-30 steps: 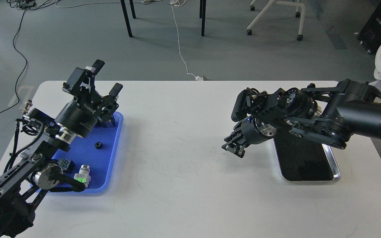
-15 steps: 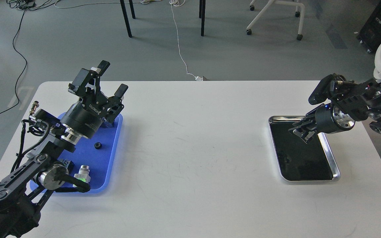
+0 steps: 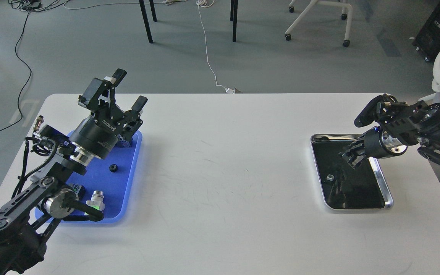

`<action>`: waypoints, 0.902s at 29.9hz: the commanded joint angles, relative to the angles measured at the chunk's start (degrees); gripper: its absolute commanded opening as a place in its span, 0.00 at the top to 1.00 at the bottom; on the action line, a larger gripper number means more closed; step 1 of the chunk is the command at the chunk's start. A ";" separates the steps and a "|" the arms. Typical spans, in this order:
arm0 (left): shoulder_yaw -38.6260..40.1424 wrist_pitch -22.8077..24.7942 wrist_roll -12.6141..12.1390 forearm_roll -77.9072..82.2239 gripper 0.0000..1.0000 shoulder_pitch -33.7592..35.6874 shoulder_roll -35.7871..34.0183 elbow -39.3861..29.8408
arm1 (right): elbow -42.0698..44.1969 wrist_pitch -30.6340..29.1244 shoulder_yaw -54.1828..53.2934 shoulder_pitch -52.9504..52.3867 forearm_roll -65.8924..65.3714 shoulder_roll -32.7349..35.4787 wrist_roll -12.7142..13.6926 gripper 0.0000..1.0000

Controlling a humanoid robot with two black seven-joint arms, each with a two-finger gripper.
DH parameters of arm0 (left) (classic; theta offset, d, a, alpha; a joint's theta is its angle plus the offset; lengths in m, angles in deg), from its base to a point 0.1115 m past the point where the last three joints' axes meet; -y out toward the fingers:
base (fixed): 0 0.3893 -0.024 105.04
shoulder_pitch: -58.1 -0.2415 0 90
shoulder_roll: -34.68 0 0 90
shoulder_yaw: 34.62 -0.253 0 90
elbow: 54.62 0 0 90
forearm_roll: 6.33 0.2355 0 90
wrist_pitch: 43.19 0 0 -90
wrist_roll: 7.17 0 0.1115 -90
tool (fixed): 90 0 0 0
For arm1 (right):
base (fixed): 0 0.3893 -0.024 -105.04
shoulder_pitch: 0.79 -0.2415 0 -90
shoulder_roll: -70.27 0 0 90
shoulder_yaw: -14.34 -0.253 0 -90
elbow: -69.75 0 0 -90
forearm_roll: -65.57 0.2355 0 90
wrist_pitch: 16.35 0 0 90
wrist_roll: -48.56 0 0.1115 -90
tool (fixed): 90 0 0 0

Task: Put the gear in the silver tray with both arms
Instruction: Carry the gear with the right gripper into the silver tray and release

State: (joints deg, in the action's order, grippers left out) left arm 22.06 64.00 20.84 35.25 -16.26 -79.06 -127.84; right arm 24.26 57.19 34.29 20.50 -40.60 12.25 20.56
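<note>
A small black gear (image 3: 113,167) lies on the blue tray (image 3: 130,183) at the left. My left gripper (image 3: 130,88) is open and empty, raised above the blue tray's far end, up and away from the gear. The silver tray (image 3: 381,179) sits at the right, with a dark mirror-like bottom. My right gripper (image 3: 351,157) hangs low over the tray's far half, pointing left and down; it is dark and its fingers cannot be told apart. A small pale spot (image 3: 330,177) shows on the tray bottom; I cannot tell whether it is an object or a reflection.
The blue tray also holds a silver cylinder with a green light (image 3: 97,200) and a small dark part (image 3: 76,188) near its front. The white table (image 3: 224,172) spans the view. Chair legs and cables lie on the floor beyond.
My right arm swung from the table's middle rightward over the silver tray. The pale spot on the tray bottom is new. My left gripper stayed nearly in place.
</note>
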 commanded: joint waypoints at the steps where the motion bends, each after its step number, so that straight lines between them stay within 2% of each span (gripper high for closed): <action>1: 0.00 -0.05 0.00 0.00 0.02 0.00 -0.07 0.00 | 1.62 0.12 0.00 0.59 0.00 -2.01 0.00 0.78; 9: 0.00 -0.05 0.00 0.00 0.02 0.00 -0.16 0.00 | 2.24 0.12 0.17 1.29 0.00 -1.75 0.00 0.75; 12: -0.08 0.04 0.00 0.09 0.02 0.00 -0.25 0.09 | 2.33 0.12 0.17 1.73 0.00 -1.48 0.00 0.68; 13: -0.17 0.04 0.00 0.09 0.02 0.00 -0.25 0.00 | 2.33 0.12 0.17 1.82 0.00 -1.48 0.00 0.64; 16: -0.17 -0.04 0.00 0.09 0.02 0.00 -0.25 0.00 | 2.33 0.12 0.08 1.91 0.09 -1.40 0.00 0.40; 18: -0.09 -0.13 0.00 0.09 0.02 -0.09 -0.34 0.00 | 2.33 0.20 -0.09 1.82 0.18 -1.39 0.00 0.11; 19: -0.08 -0.13 0.00 0.00 0.02 -0.09 -0.42 0.00 | 2.33 0.20 -0.09 1.82 0.18 -1.31 0.00 0.05; 23: 0.44 -0.40 0.00 0.00 0.02 -0.09 -0.60 0.00 | 1.89 0.29 -2.11 1.12 1.50 -0.34 0.00 0.04; 27: 0.53 -0.22 0.00 0.00 0.02 -0.09 -1.65 0.00 | -0.30 -0.23 -12.29 1.91 10.17 1.94 0.00 0.02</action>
State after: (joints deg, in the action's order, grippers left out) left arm 22.53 63.65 20.83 35.26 -16.34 -79.98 -127.80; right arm 25.50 57.36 28.41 21.76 -36.76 12.92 20.56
